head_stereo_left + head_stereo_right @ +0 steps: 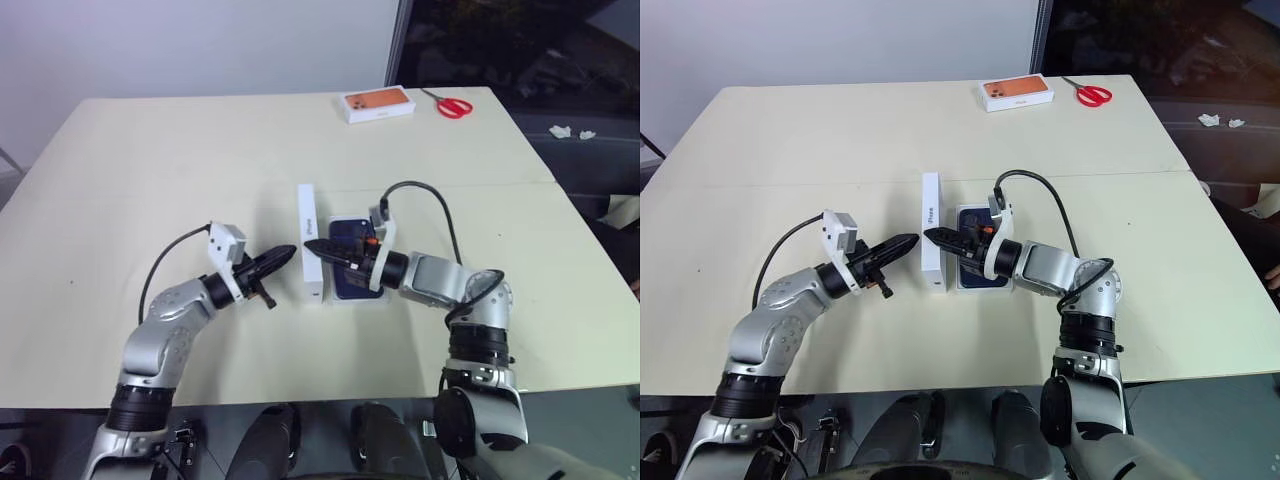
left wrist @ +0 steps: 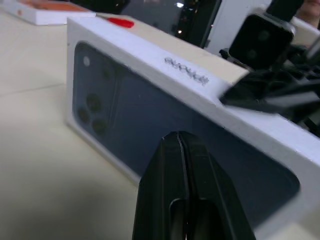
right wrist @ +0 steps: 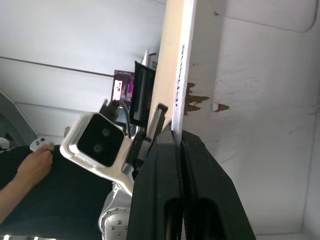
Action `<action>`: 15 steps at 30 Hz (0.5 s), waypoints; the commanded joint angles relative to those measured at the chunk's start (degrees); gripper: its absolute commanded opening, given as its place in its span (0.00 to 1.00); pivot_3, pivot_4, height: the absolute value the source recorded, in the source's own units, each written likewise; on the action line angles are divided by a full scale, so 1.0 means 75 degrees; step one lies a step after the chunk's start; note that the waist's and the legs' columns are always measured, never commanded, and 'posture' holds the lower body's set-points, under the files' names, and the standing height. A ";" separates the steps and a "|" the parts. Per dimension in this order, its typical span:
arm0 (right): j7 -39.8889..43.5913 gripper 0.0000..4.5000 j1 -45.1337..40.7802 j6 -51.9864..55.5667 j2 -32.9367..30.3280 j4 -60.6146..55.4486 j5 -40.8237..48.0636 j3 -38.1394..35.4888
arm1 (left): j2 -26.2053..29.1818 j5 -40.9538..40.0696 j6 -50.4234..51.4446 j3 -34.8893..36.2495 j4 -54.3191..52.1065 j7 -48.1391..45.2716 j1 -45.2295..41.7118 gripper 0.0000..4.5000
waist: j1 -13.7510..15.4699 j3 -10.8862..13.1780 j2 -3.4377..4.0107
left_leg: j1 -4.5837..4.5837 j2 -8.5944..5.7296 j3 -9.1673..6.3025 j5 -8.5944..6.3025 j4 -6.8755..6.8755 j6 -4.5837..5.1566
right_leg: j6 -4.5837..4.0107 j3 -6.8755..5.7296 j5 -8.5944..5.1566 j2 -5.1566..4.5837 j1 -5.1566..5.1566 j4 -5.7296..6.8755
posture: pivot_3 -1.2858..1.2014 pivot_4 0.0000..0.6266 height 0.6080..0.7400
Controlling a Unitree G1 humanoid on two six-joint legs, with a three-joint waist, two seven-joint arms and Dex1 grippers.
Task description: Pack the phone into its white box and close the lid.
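Lid stands on edge at mid-table, beside the phone lying in the white box. Right gripper — closed, pressing its rim; left gripper — closed, empty. Risk: lid toppling outward, missing the box.

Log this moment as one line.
lid: on edge beside phone | right gripper: shut on lid | left gripper: shut, at lid
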 commanded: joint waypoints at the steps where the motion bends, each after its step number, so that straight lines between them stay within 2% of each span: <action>1: -0.0323 0.22 0.0206 -0.0210 -0.0300 -0.0131 0.0496 0.0176 | -0.0107 0.0156 -0.0301 -0.0048 0.0139 -0.0021 -0.0193 0.00 | 0.0007 -0.0001 0.0001 | 0.0001 -0.0001 0.0000 0.0000 0.0000 0.0000 | 0.0000 0.0000 0.0000 -0.0001 0.0001 0.0000 | 0.52 0.24 1.00; 4: -0.0413 0.55 0.0228 -0.0392 -0.0670 -0.0146 0.0712 0.0279 | -0.0299 0.0230 -0.0381 -0.0175 0.0431 -0.0095 -0.0398 0.00 | 0.0013 0.0000 0.0002 | 0.0001 -0.0002 0.0000 0.0001 0.0002 0.0001 | 0.0000 -0.0001 0.0000 -0.0001 0.0002 0.0000 | 0.52 0.24 1.00; 8: 0.0264 0.99 0.0020 -0.0230 -0.1823 -0.0283 0.0439 0.0350 | -0.0552 0.0467 -0.0561 -0.0456 0.0674 -0.0120 -0.0562 0.00 | 0.0046 0.0000 0.0000 | -0.0001 -0.0005 0.0000 -0.0001 0.0010 0.0005 | 0.0001 -0.0007 0.0000 -0.0003 0.0011 -0.0003 | 0.52 0.24 1.00; 12: 0.2438 0.99 -0.0337 0.0280 -0.3834 -0.0690 -0.1023 0.0992 | -0.0838 0.0544 -0.0582 -0.0601 0.0901 -0.0118 -0.0744 0.00 | 0.0049 0.0005 0.0006 | -0.0003 -0.0007 0.0005 -0.0003 0.0014 0.0011 | 0.0003 -0.0014 -0.0001 -0.0002 0.0014 -0.0007 | 0.52 0.24 1.00; 15: 0.4595 0.99 -0.0719 -0.0766 -0.5376 -0.0861 -0.3049 0.2094 | -0.1083 0.0330 -0.0349 -0.0569 0.1038 -0.0061 -0.0765 0.00 | 0.0018 0.0005 0.0003 | -0.0002 0.0001 0.0005 -0.0005 0.0015 0.0014 | 0.0005 -0.0021 -0.0002 0.0005 0.0017 -0.0015 | 0.52 0.24 1.00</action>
